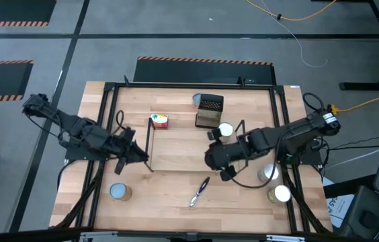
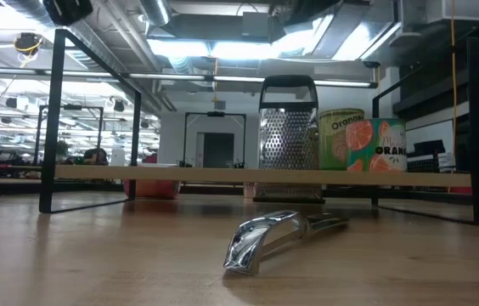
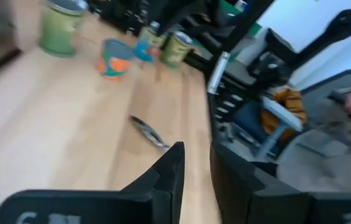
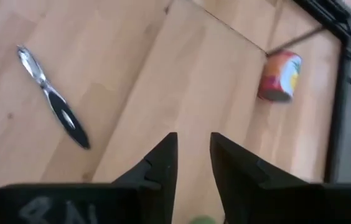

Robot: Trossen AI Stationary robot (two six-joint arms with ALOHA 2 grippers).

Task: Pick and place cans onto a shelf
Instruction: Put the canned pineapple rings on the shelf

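Shelf (image 1: 176,153) sits mid-table, a white-topped can standing on the far right of its wooden board. Cans are scattered on and round it: a red-labelled can (image 1: 159,121) by the shelf's far left corner, a pale-blue-topped can (image 1: 119,191) at the near left, the white-topped can (image 1: 225,129) beside the dark grater (image 1: 209,111), and two more (image 1: 278,193) near the right frame post. A metal opener (image 1: 199,191) lies on the table in front of the shelf.

Right gripper (image 1: 224,171) hovers over the shelf's right end; its jaws stand a narrow gap apart, holding nothing. Left gripper (image 1: 138,156) sits at the shelf's left edge, jaws likewise slightly parted and empty.

We judge the cans rigid, moderately heavy and smooth-walled, so slippery; best gripped across the mid-body, kept upright.
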